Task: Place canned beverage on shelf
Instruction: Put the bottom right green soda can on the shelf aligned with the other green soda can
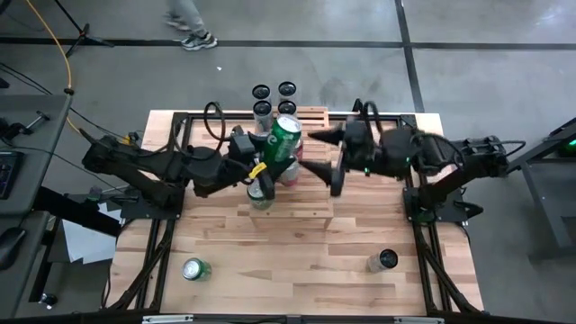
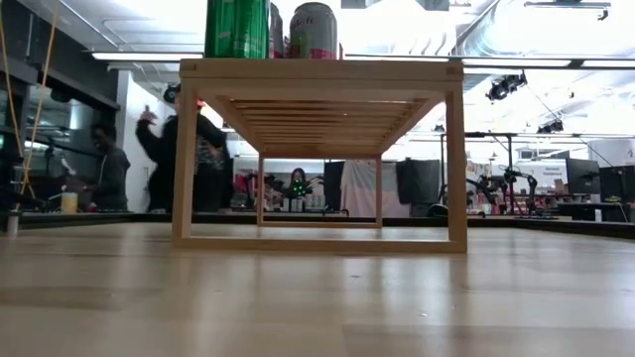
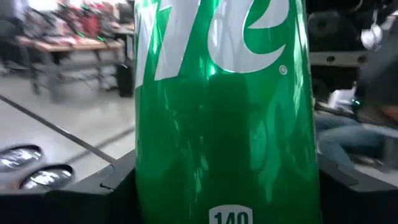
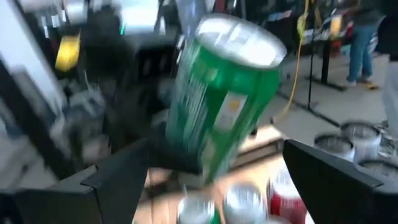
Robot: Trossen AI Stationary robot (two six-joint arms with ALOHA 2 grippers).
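Observation:
A green canned beverage (image 1: 286, 135) hangs tilted above the pale slatted shelf (image 1: 310, 202) in the middle of the table, with my left gripper (image 1: 268, 148) shut on it. It fills the left wrist view (image 3: 227, 112). My right gripper (image 1: 329, 160) stands open just to the can's right with nothing between its fingers; its wrist view shows the can (image 4: 221, 99) ahead of it. On the shelf stand a green-topped can (image 1: 261, 193) and a pink one (image 1: 290, 169). In the low view, cans (image 2: 238, 28) stand on the shelf top (image 2: 322, 69), and neither gripper shows there. My left gripper pinches the green can's side walls (image 3: 146, 174) between its two fingers (image 3: 106, 183), one on either side of the body. The fingers come in about level from the table's left, across the can. The can is lifted clear and tilted, its silver top (image 4: 239, 40) leaning toward the right gripper.
Several dark-topped cans (image 1: 274, 99) stand in a group on the back left of the shelf. A green can (image 1: 195, 269) stands near the front left, and a dark-topped can (image 1: 382, 261) stands near the front right. Bare tabletop (image 1: 288, 261) lies in front of the shelf.

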